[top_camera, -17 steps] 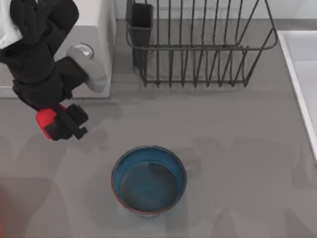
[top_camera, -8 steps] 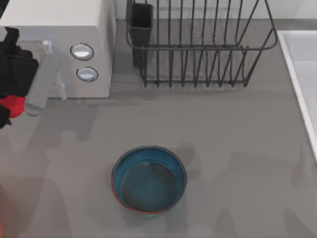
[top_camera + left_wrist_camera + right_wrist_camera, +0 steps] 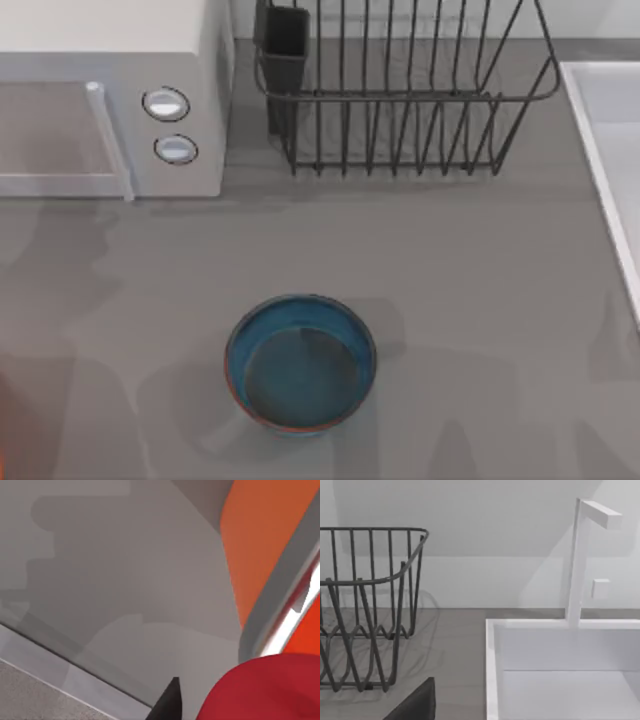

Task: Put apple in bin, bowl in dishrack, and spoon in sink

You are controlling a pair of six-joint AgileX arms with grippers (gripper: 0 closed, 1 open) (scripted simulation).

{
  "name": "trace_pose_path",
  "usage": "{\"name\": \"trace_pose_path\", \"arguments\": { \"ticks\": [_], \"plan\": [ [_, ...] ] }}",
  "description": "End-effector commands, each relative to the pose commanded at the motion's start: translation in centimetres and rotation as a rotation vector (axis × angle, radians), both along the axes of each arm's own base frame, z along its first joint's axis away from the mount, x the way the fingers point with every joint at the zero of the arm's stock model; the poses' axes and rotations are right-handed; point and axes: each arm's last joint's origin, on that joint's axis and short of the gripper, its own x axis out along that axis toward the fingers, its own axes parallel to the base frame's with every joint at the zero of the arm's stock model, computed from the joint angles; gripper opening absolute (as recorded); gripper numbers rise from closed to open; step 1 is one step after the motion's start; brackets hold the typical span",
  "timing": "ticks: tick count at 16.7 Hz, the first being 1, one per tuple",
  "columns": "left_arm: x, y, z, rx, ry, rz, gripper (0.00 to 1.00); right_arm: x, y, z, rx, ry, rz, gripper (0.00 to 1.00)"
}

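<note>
- The apple (image 3: 265, 690) was not yet in the bin: the left wrist view showed it red and very close, apparently carried by the left gripper, beside an orange surface (image 3: 260, 540), perhaps the bin.
- I cannot tell how the left fingers stood.
- The bowl (image 3: 300, 362) sat on the table (image 3: 480, 280), near the empty dishrack (image 3: 400, 90).
- No spoon lay in the sink (image 3: 560, 670).
- The right arm was near the sink; its fingers cannot be judged.

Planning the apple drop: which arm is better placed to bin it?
Left. In its wrist view the apple sits right by its fingers, with the orange bin close beyond.
</note>
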Motion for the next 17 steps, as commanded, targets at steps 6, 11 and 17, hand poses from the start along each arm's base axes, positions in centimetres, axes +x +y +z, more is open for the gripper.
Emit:
{"name": "trace_pose_path", "arguments": {
  "ticks": [6,11,17],
  "plan": [
    [-2.5,3.9,-0.4,0.056,0.109,-0.379,0.00,0.0,0.0,0.0,0.000,0.000,0.000,1.00],
    [-4.3,6.3,-1.2,0.043,0.174,-0.578,0.00,0.0,0.0,0.0,0.000,0.000,0.000,1.00],
    [-5.6,7.9,-2.2,0.002,0.211,-0.684,0.00,0.0,0.0,0.0,0.000,0.000,0.000,1.00]
  ]
}}
